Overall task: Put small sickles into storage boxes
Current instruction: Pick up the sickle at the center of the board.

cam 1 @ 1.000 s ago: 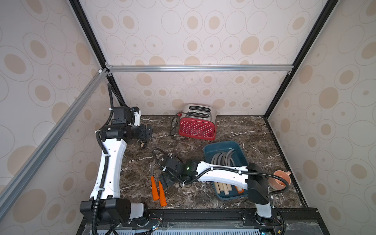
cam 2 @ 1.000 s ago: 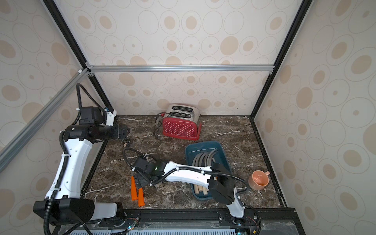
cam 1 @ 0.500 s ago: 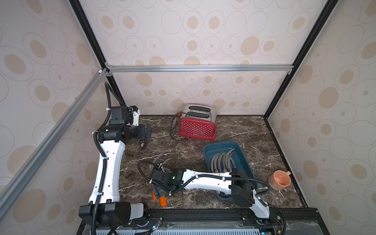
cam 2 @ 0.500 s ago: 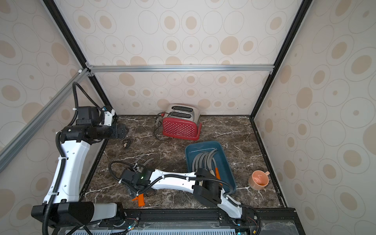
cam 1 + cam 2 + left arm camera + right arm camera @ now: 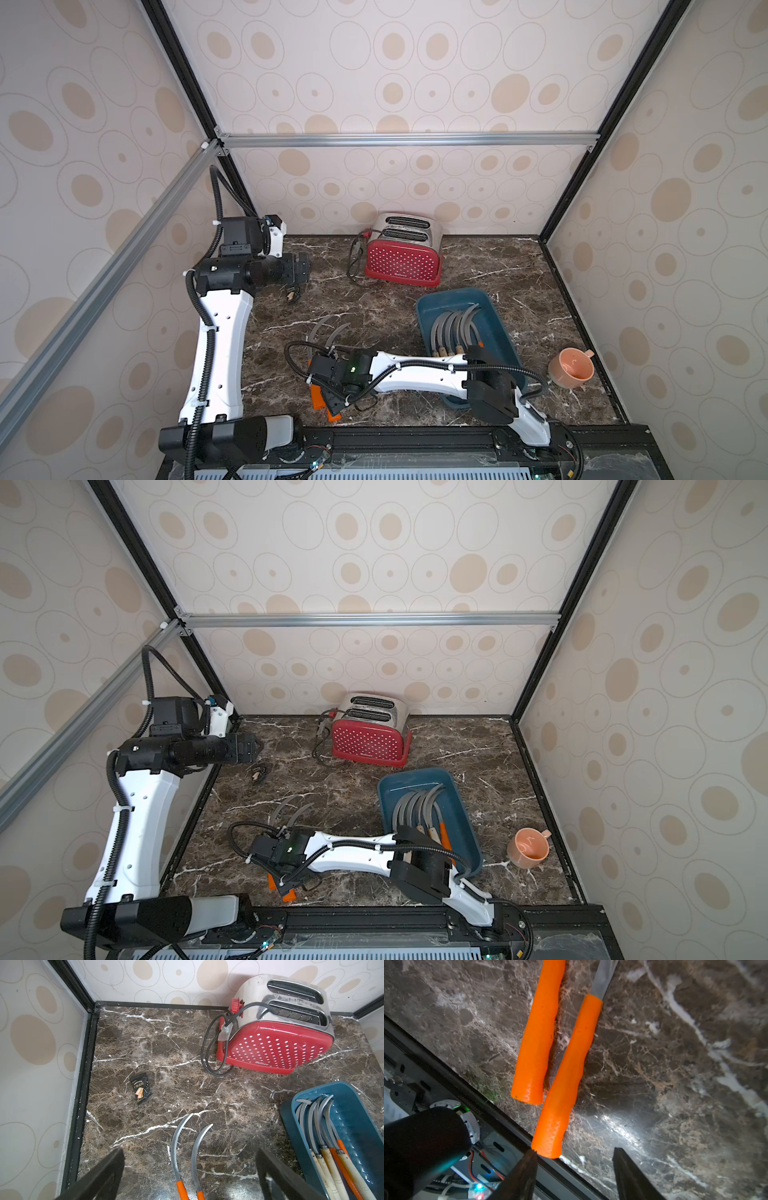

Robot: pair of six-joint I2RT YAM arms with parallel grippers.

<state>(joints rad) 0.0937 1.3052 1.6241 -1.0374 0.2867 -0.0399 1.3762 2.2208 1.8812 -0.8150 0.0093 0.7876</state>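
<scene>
Two small sickles with orange handles lie side by side near the table's front edge, their grey blades curving away. My right gripper hovers low over the handle ends. It is open, and one fingertip is at the butt of the longer handle, with nothing between the jaws. In both top views the arm hides most of the handles. The teal storage box holds several sickles. My left gripper hangs open high at the back left.
A red dotted toaster with a black cord stands at the back. A small black snack packet lies near the left wall. An orange cup sits at the right front. The black front rail runs just beside the handle ends.
My right arm has swung toward the front-left and dropped lower over the orange handles. Its jaws have narrowed. The left arm has barely moved.
</scene>
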